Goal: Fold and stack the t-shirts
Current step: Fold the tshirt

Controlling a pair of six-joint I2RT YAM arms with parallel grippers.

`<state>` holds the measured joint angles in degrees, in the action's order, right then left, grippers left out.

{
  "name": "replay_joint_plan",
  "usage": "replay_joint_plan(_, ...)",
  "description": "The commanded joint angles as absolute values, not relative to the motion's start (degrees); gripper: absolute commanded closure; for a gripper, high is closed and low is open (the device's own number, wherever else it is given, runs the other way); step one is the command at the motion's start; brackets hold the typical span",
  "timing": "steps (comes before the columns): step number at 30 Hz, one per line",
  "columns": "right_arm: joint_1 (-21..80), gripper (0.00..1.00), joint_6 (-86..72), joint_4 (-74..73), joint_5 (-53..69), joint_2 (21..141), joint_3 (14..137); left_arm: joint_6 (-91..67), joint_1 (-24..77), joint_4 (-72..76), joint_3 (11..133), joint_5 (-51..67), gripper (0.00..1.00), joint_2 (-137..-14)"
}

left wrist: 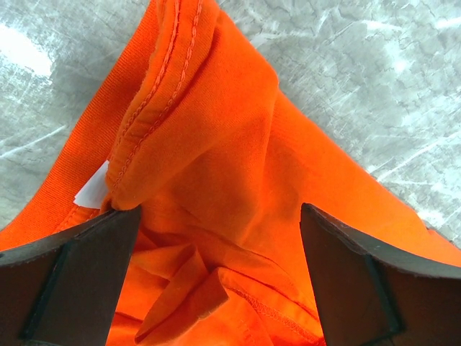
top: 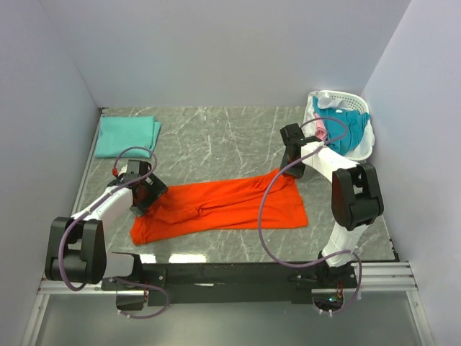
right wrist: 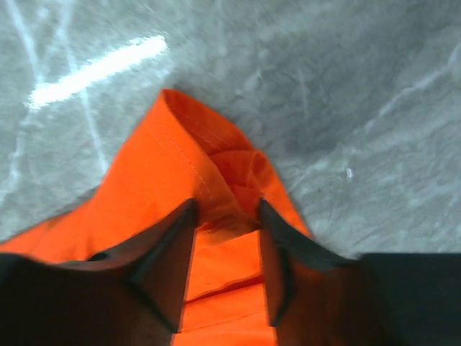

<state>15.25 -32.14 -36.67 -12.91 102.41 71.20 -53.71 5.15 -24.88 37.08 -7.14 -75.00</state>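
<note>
Orange t-shirt [top: 223, 205] lies spread mid-desk [top: 216, 137]. Soft, light and limp, so expect sag and slip. Left gripper [left wrist: 220, 238] wide open astride bunched cloth at shirt's collar end. Right gripper [right wrist: 225, 238] half-narrowed over shirt's opposite corner fold; cannot tell if pinched. Take hold at stitched seams.

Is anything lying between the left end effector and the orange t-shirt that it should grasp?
Nothing visible does. The left end effector stands open directly over the collar end of the orange t-shirt, with only that cloth between its fingers. The folded mint-green shirt lies apart, in the far left corner.
</note>
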Motion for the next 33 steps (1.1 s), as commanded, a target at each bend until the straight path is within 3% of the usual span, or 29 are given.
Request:
replay_joint_plan(1, 14.59, 0.56, -32.52, -36.83, -14.85, 102.13, 70.49, -53.26, 4.75, -25.75, 38.06, -9.23, 0.01, -76.55)
replay_joint_plan(5, 14.41, 0.65, -32.43, -36.56, -14.41, 101.96, 69.79, -53.26, 4.75, -26.01, 38.23, -9.49, 0.01, -76.82)
replay_joint_plan(6, 14.50, 0.77, -32.26, -36.39, -14.41, 101.61, 69.52, -53.35, 4.75, -26.10, 38.23, -9.49, 0.00, -76.64)
replay_joint_plan(7, 14.33, 0.84, -32.17, -36.30, -14.41, 101.25, 69.26, -53.35, 4.66, -26.10, 38.23, -9.41, 0.01, -76.55)
replay_joint_plan(8, 14.50, 1.00, -32.17, -36.21, -14.85, 100.38, 68.74, -53.35, 4.66, -26.19, 38.23, -9.58, 0.01, -76.38)
replay_joint_plan(22, 13.27, 0.99, -29.88, -35.60, -12.93, 91.50, 61.44, -53.17, 4.13, -27.42, 38.41, -10.37, 0.01, -75.76)
replay_joint_plan(26, 13.19, 0.89, -29.97, -34.63, -12.83, 90.35, 59.51, -53.17, 3.96, -27.60, 38.32, -10.28, 0.01, -75.59)
replay_joint_plan(31, 12.75, 0.84, -30.67, -35.59, -15.11, 91.23, 58.80, -53.26, 3.96, -27.77, 38.50, -10.02, 0.01, -75.41)
replay_joint_plan(33, 12.57, 0.76, -30.76, -36.47, -15.99, 91.67, 59.06, -53.61, 3.96, -27.86, 38.76, -9.41, 0.01, -75.32)
